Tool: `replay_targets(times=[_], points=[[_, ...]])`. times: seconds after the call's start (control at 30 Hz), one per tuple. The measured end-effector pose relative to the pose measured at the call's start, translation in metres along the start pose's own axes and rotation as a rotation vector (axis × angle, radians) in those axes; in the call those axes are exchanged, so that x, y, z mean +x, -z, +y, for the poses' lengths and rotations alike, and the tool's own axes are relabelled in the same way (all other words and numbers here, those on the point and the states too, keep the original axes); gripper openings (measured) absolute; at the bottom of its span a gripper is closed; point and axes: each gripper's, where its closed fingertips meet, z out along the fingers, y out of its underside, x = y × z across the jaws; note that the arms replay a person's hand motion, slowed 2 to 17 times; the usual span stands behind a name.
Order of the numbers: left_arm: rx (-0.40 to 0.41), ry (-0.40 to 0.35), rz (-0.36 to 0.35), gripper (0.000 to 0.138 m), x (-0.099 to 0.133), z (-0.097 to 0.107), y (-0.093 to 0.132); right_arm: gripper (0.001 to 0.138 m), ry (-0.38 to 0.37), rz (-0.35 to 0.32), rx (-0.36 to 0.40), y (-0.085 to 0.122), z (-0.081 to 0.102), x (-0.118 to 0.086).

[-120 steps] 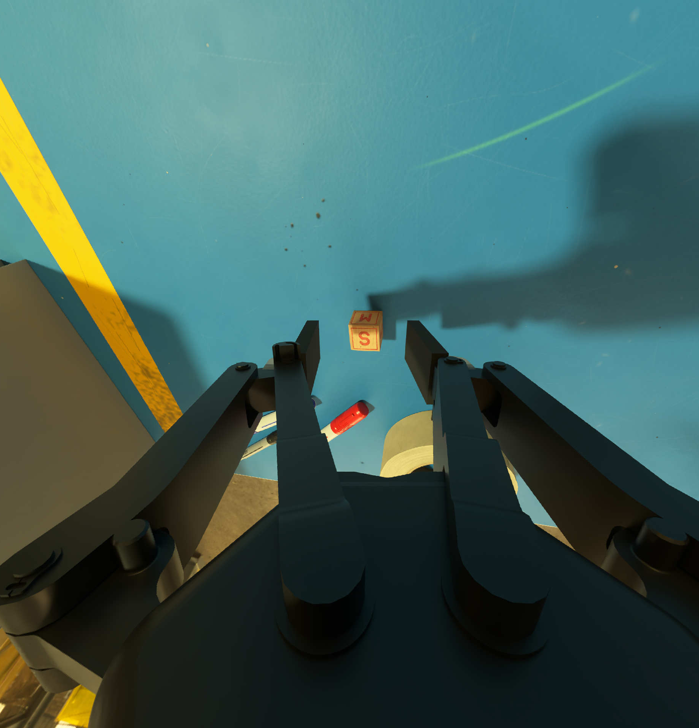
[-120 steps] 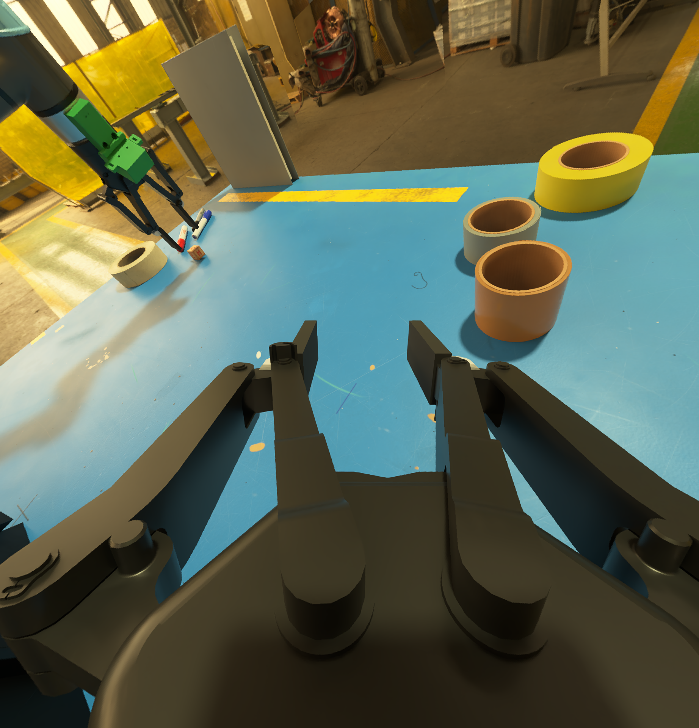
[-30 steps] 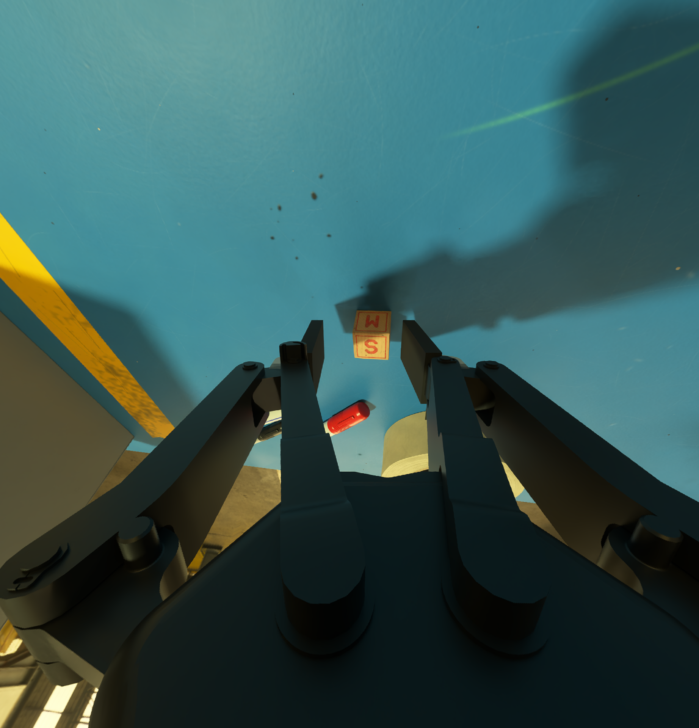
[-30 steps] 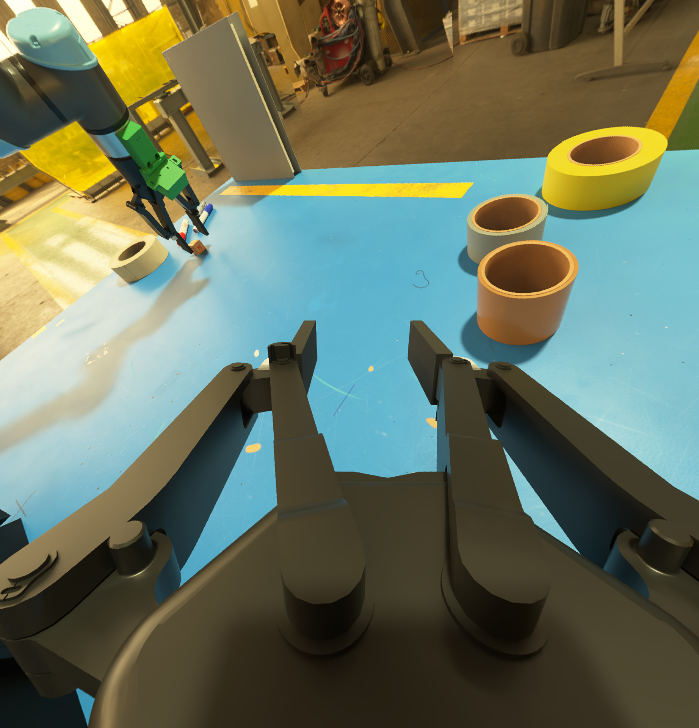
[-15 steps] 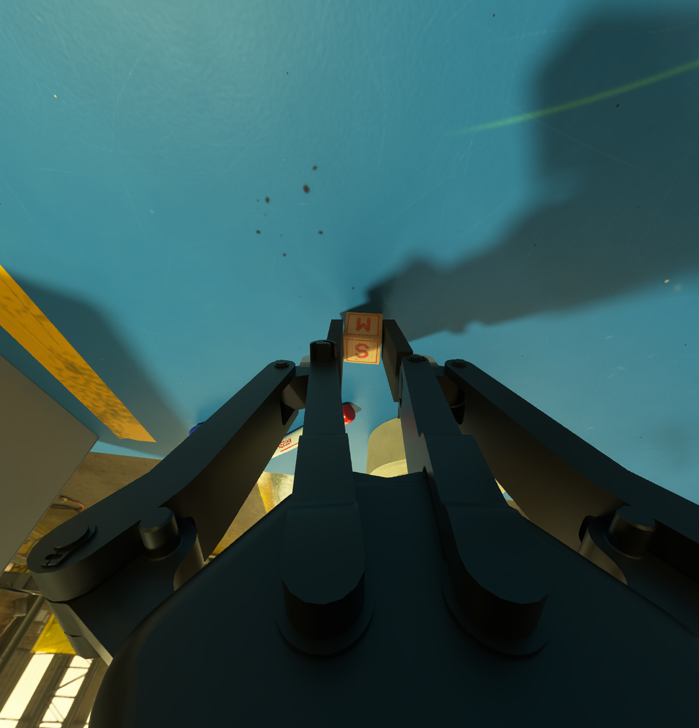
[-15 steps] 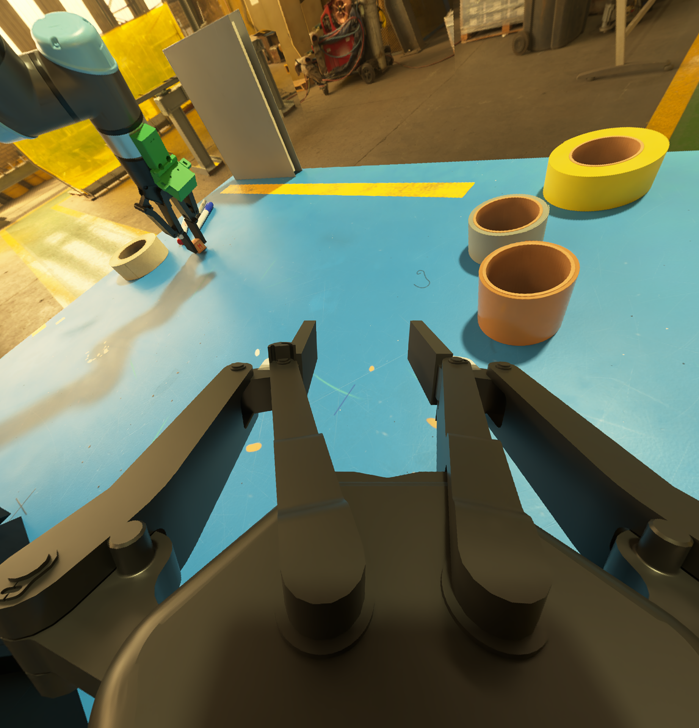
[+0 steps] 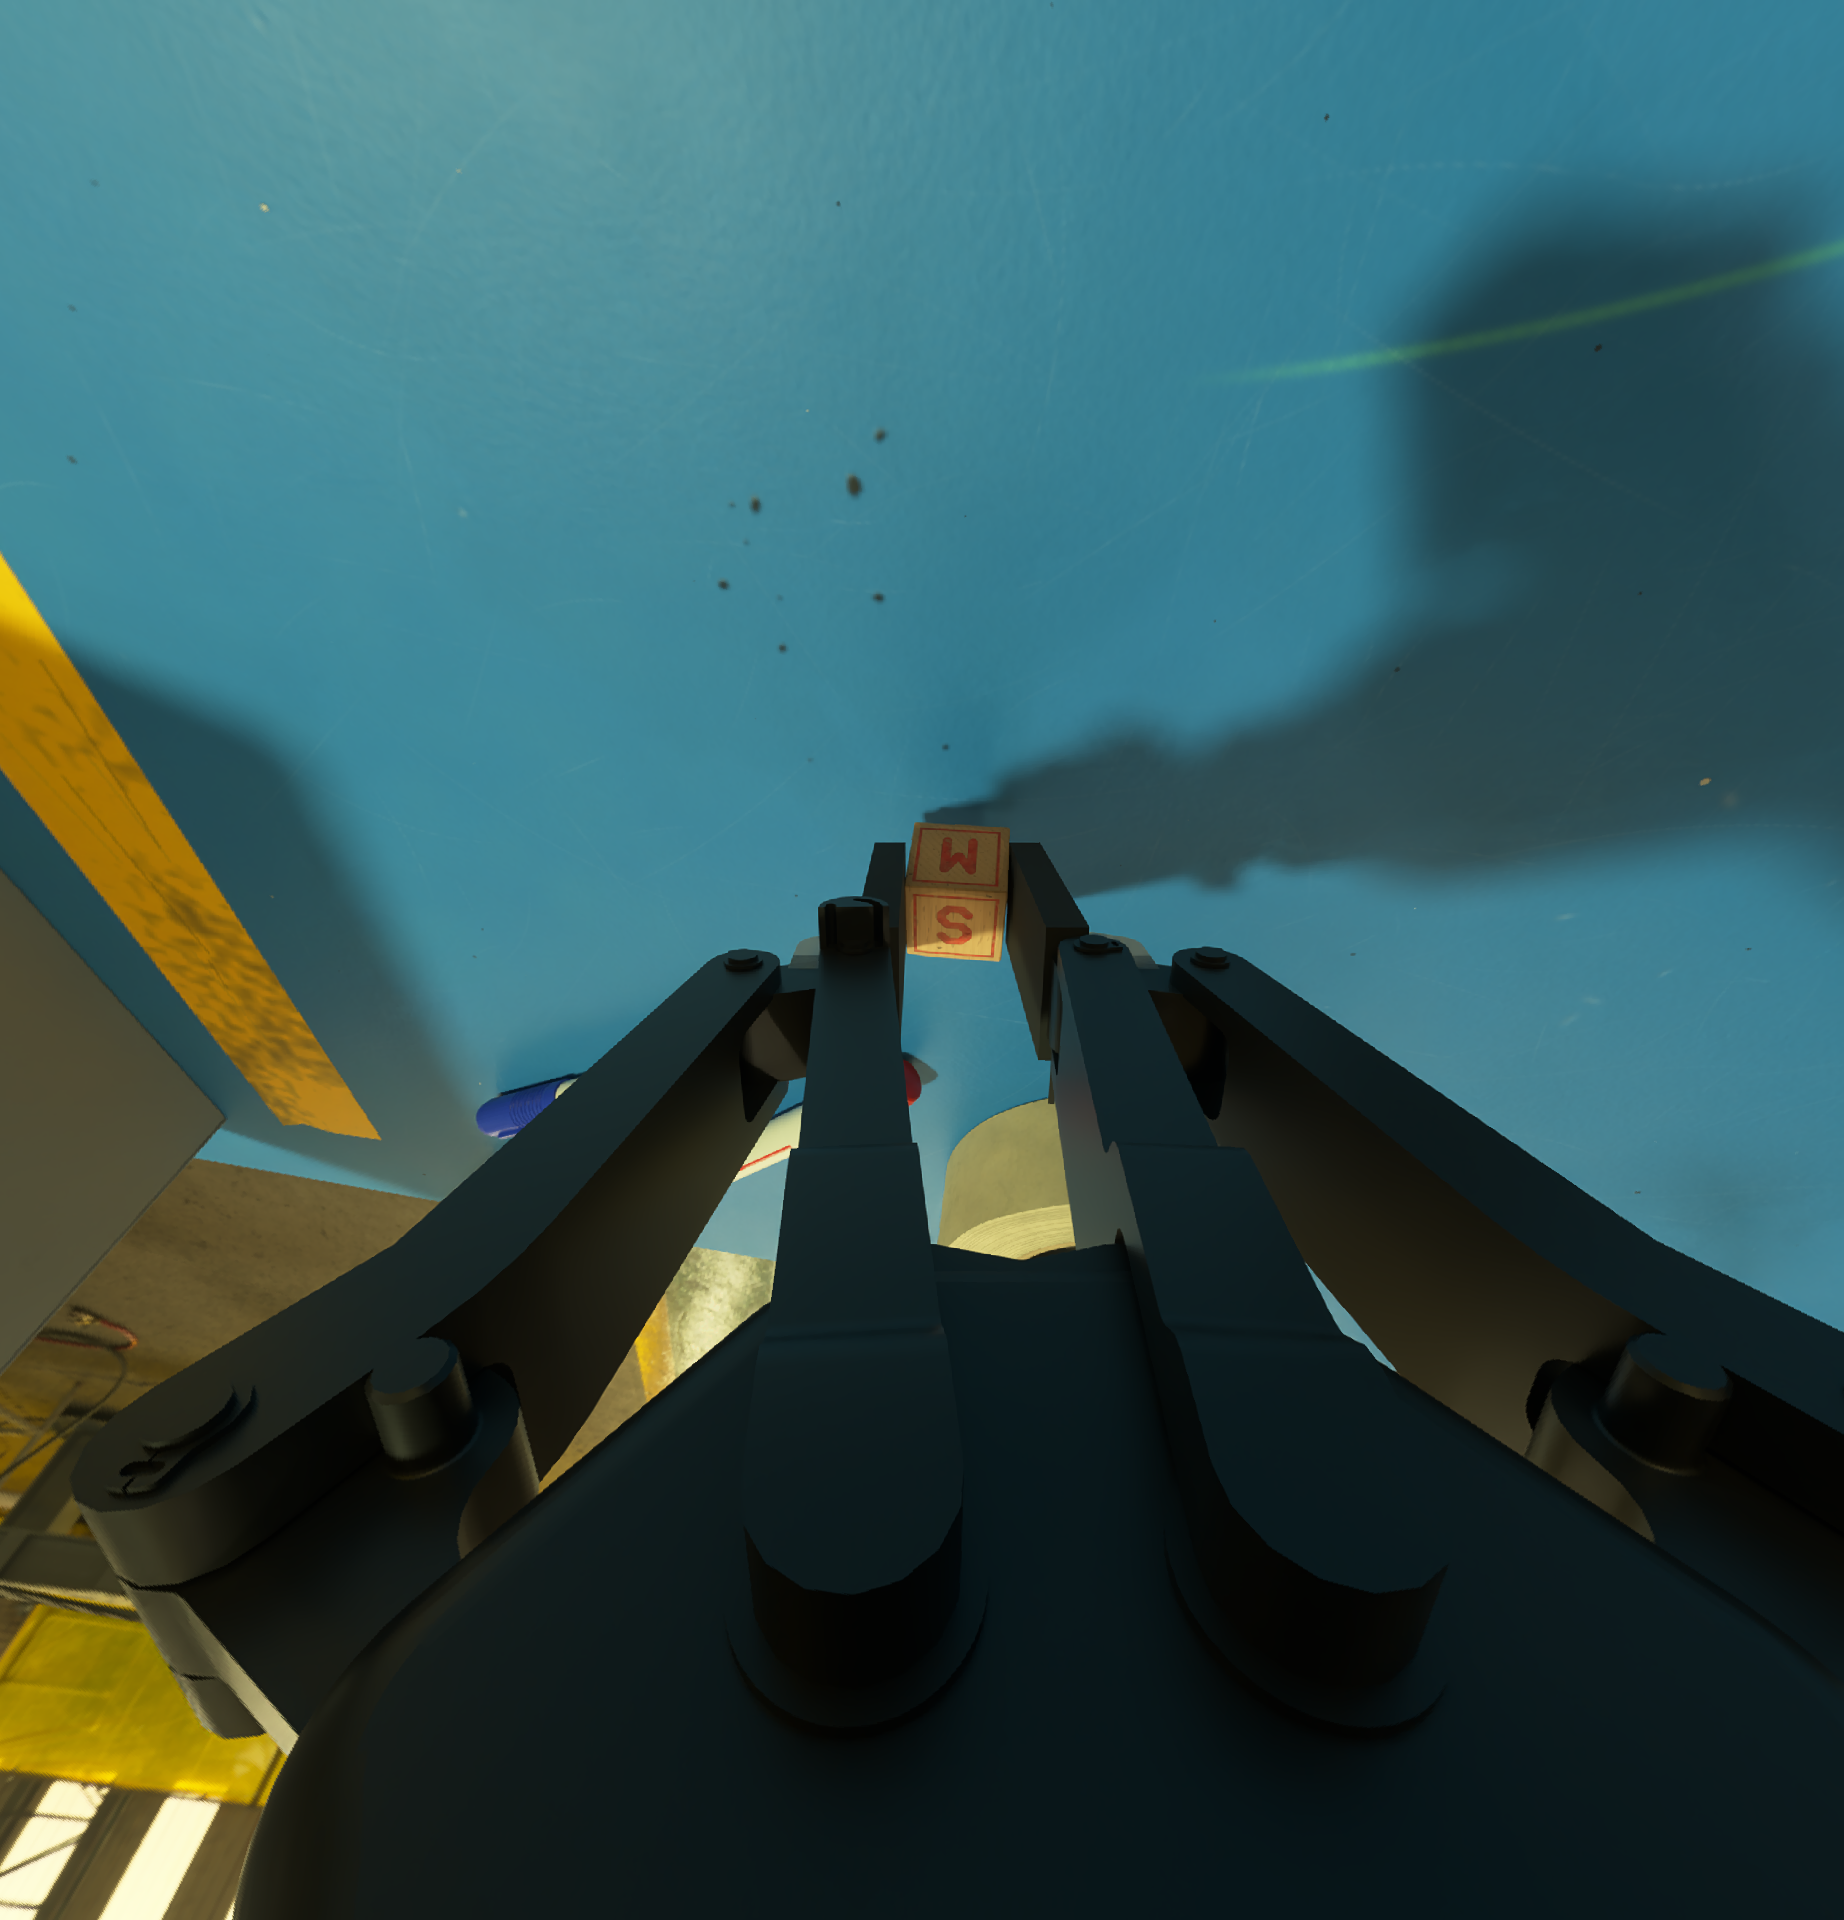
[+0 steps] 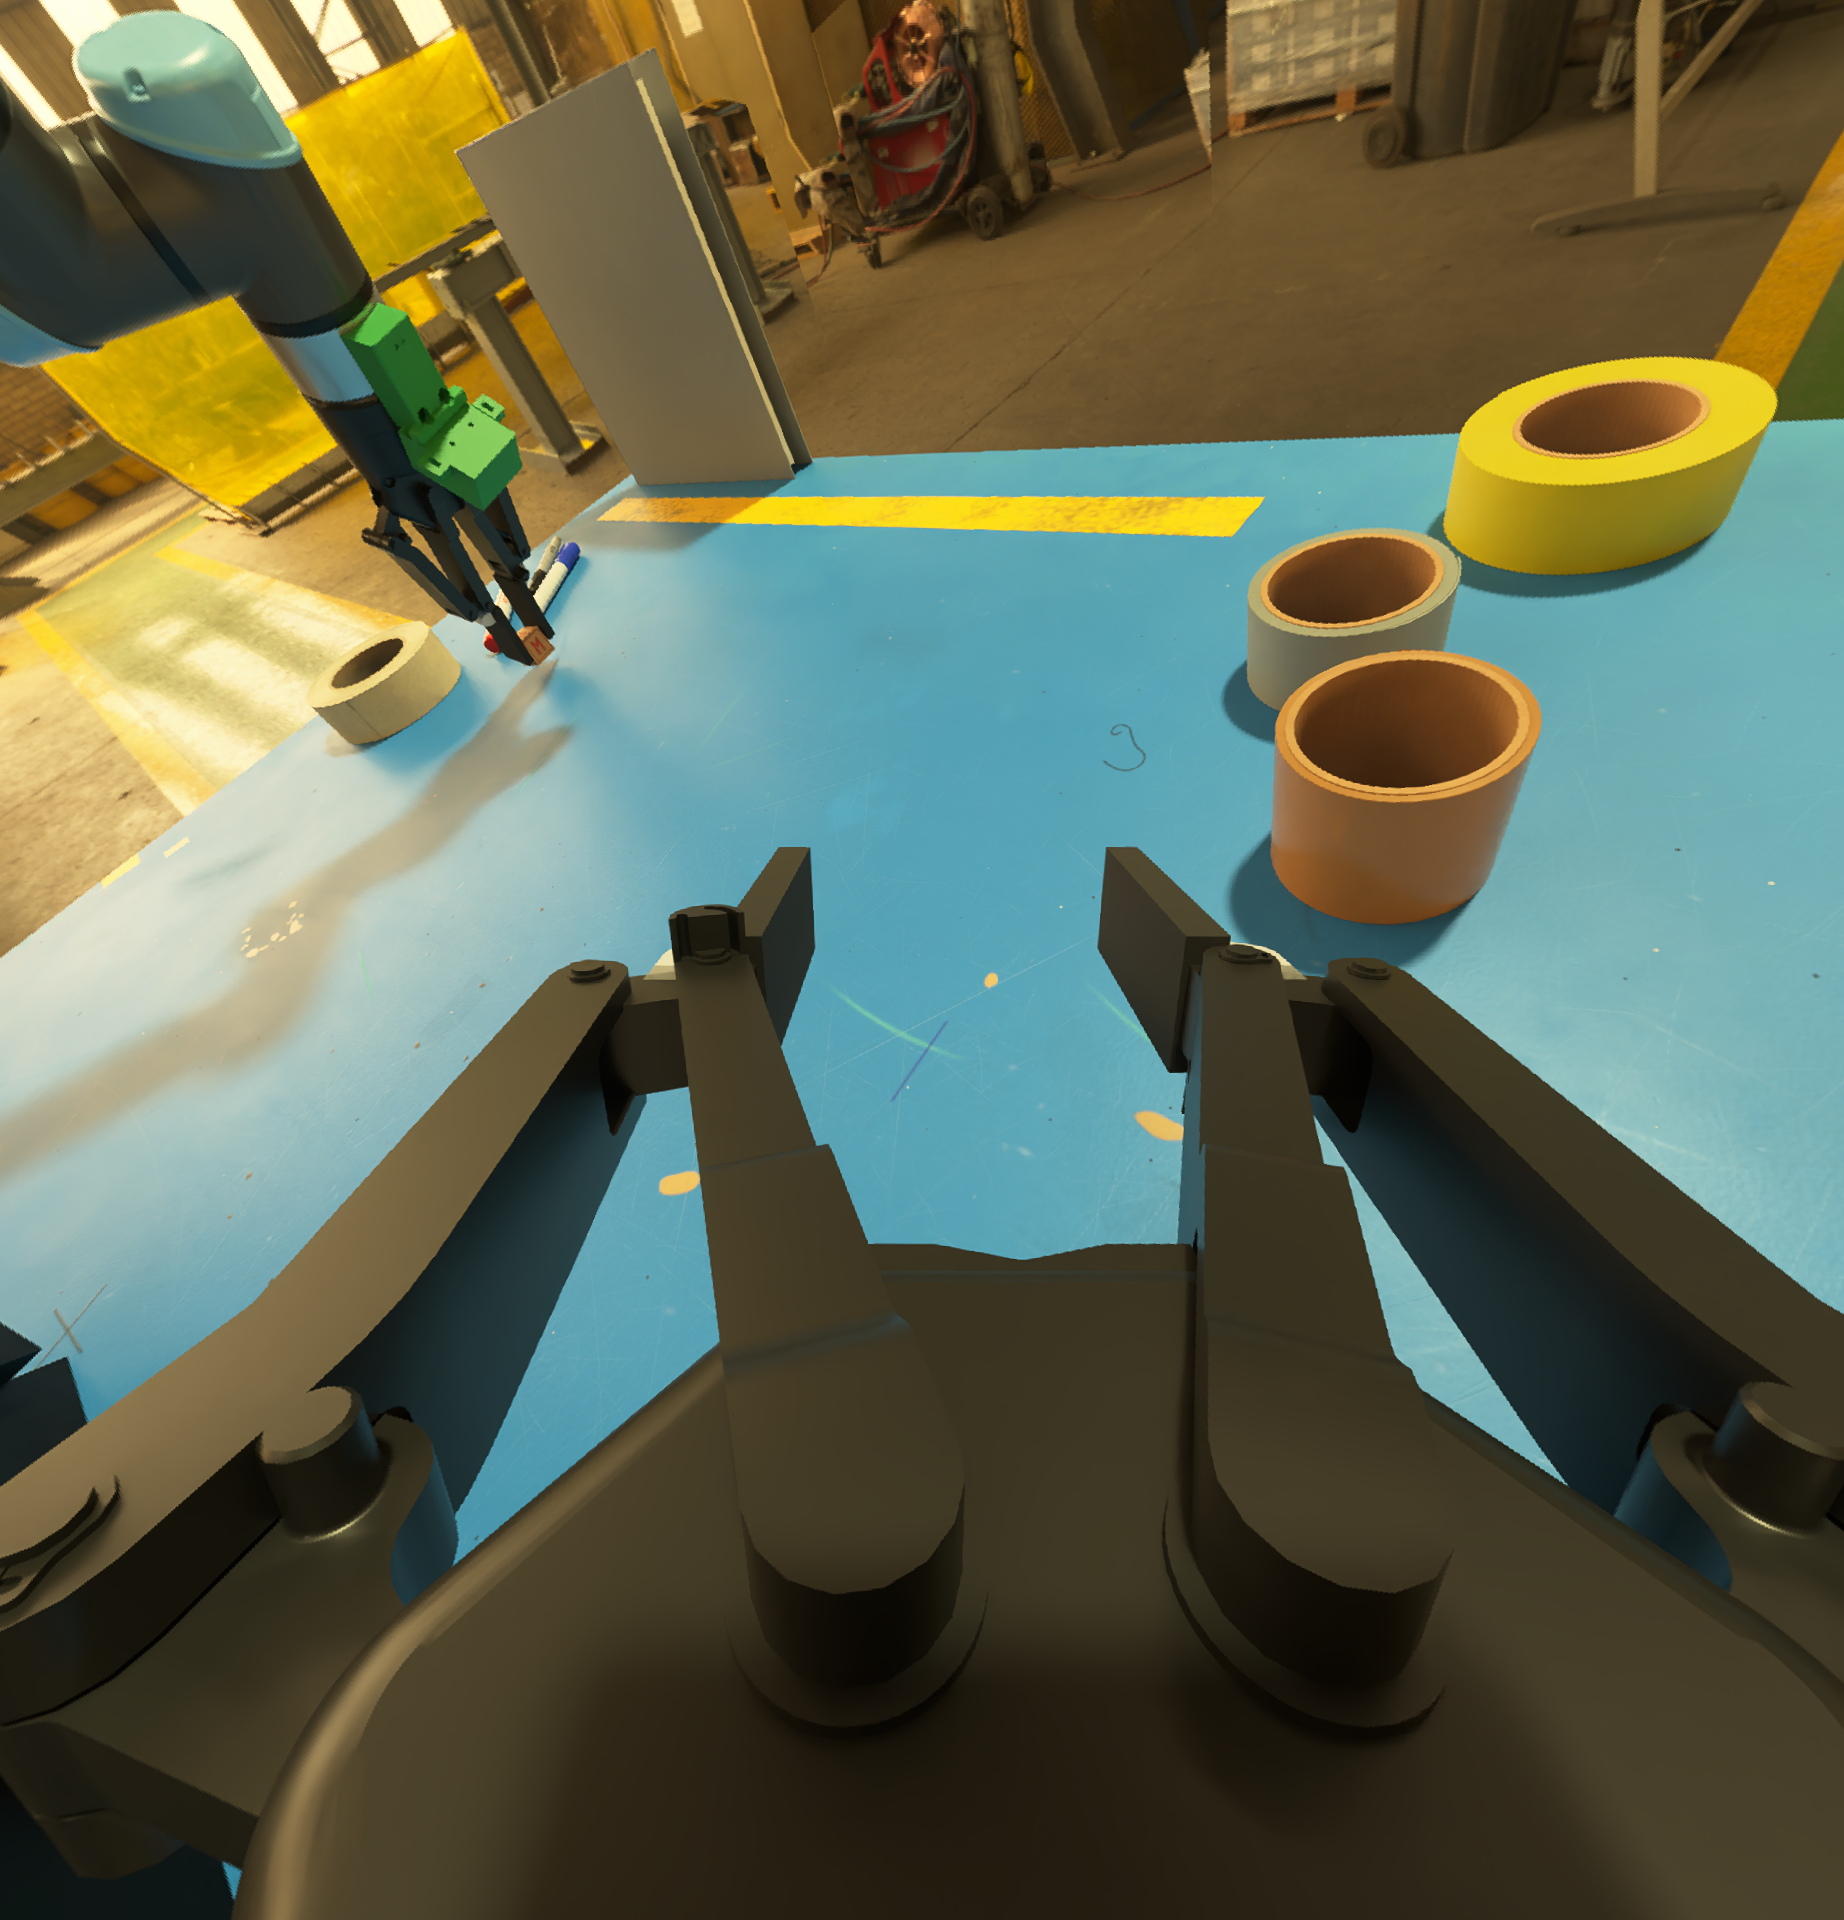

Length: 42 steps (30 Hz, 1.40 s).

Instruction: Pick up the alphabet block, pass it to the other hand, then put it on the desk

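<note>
Over on the far left of the blue worktop (image 8: 897,675), the left end effector (image 7: 956,894) is now clamped on the alphabet block (image 7: 954,891), one finger pressed against each side of the little wooden cube; half a second ago the fingers were already closed on it, and before that they stood clearly apart around it. From the right wrist view the left end effector (image 8: 528,639) shows small under its green mount, tips down at the worktop with the block (image 8: 536,646) between them, and I cannot tell whether the cube has left the surface. Just to its left lies a beige tape roll (image 8: 386,681), and behind the fingers a blue-capped marker (image 8: 556,577) rests beside a red-capped one (image 7: 910,1081), which is now mostly hidden behind a finger. A grey panel (image 8: 637,291) stands at the worktop's back edge, next to a yellow strip (image 8: 928,512). Moving right, the right end effector (image 8: 956,940) hangs above the middle of the worktop with its fingers spread wide and nothing between them, just as it did four seconds ago. Farther right sit a grey tape roll (image 8: 1349,613), an orange one (image 8: 1401,790) just in front of it, and a yellow roll (image 8: 1604,468) behind.
</note>
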Motion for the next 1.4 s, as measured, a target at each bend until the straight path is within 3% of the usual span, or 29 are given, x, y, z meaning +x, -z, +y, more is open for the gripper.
replay_targets(times=[0.43, 0.8, 1.1, 1.4], points=[[0.152, 0.112, -0.069, 0.026, -0.008, 0.004, 0.036, 0.081, -0.022, -0.037, 0.017, -0.002, 0.003, -0.006], [0.38, 0.213, -0.191, 0.026, -0.015, -0.006, 0.093, 0.081, -0.085, -0.109, 0.062, -0.006, 0.003, -0.015], [0.661, 0.256, -0.278, 0.026, -0.007, -0.042, 0.163, 0.081, -0.16, -0.206, 0.108, -0.017, -0.001, -0.027], [0.962, 0.244, -0.288, 0.026, 0.026, -0.105, 0.239, 0.08, -0.263, -0.337, 0.136, -0.037, -0.011, -0.042]])
